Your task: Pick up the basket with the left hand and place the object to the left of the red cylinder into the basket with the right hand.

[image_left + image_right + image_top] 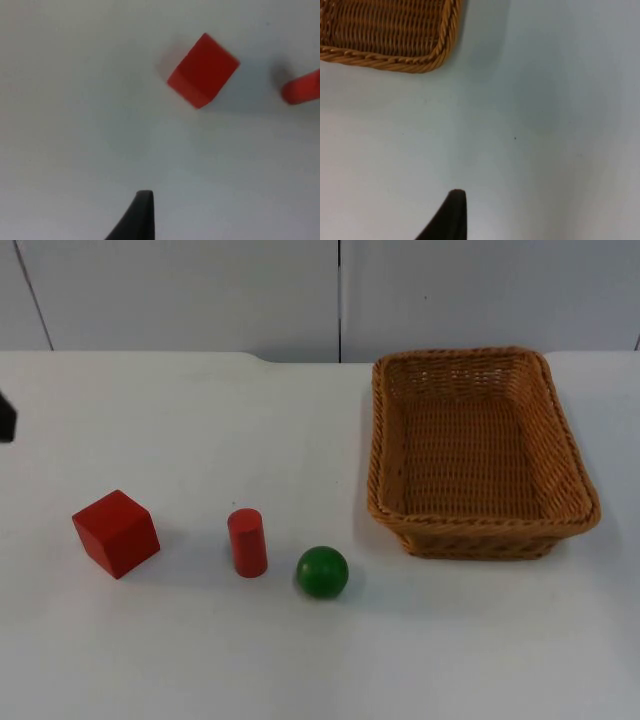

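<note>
White desk, ending at a grey partition wall: one woven wicker basket, rectangular, empty, standing on the right side near the wall. Front row, left to right: red cube, set corner-on; red cylinder, upright; green ball, just beside the cylinder and slightly nearer the front edge. Cube well apart from the cylinder; ball near the basket's front left corner, not touching.
</note>
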Tool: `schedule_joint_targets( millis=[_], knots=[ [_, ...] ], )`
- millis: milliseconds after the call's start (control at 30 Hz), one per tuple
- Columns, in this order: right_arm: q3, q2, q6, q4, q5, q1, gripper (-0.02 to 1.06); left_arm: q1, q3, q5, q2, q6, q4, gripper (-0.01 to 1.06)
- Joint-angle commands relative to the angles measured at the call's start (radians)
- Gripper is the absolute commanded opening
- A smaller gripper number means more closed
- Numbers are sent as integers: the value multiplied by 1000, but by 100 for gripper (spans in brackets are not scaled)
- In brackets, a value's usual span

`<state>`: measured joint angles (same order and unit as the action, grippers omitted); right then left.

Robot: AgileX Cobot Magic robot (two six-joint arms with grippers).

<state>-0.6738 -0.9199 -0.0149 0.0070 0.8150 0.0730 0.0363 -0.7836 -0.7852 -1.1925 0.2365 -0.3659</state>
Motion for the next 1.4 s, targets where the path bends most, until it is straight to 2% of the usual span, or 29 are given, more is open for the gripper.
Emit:
schedule_joint_targets(
  millis=[0, 133, 200, 300, 367, 433, 500, 533, 667, 700, 867, 900, 1033, 1200, 1367],
  knots=[
    [-5, -1, -4, -1, 5, -5, 105, -23, -49, 12, -59, 57, -78, 105],
    [-5, -1, -4, -1, 5, -5, 105, -149, -187, 62, -250, 66, -99, 105],
    [-5, -1, -4, -7, 2, -5, 105, -179, -222, 65, -305, 62, -99, 105],
    [-5, -1, -4, -7, -4, -5, 105, -299, -384, 65, -495, 62, -97, 105],
    [-5, -1, -4, -7, -4, -5, 105, -326, -435, 65, -551, 62, -92, 105],
    [-5, -1, -4, -7, -8, -5, 105, -385, -543, 65, -655, 49, -85, 105],
    [-5, -1, -4, -7, -15, -5, 105, -429, -650, 50, -758, 16, -69, 105],
    [-5, -1, -4, -7, -15, -5, 105, -429, -650, 50, -758, 16, -69, 105],
    [-3, -1, -4, -7, -19, -5, 105, -507, -893, -26, -956, -16, -28, 105],
    [-3, -1, -4, -7, -19, -5, 105, -507, -893, -26, -956, -16, -28, 105],
    [-3, -1, -4, -7, -19, -5, 105, -558, -1147, -104, -1165, -90, 12, 105],
    [-3, -1, -4, -7, -19, -5, 105, -558, -1147, -104, -1165, -90, 12, 105],
    [-3, -1, -4, -7, -19, -5, 105, -593, -1317, -119, -1302, -111, 18, 105],
    [-3, -1, -4, -7, -19, -5, 105, -596, -1394, -121, -1389, -144, 18, 105],
    [-3, -1, -4, -7, -19, -5, 105, -596, -1403, -116, -1410, -148, 33, 104]
  ],
)
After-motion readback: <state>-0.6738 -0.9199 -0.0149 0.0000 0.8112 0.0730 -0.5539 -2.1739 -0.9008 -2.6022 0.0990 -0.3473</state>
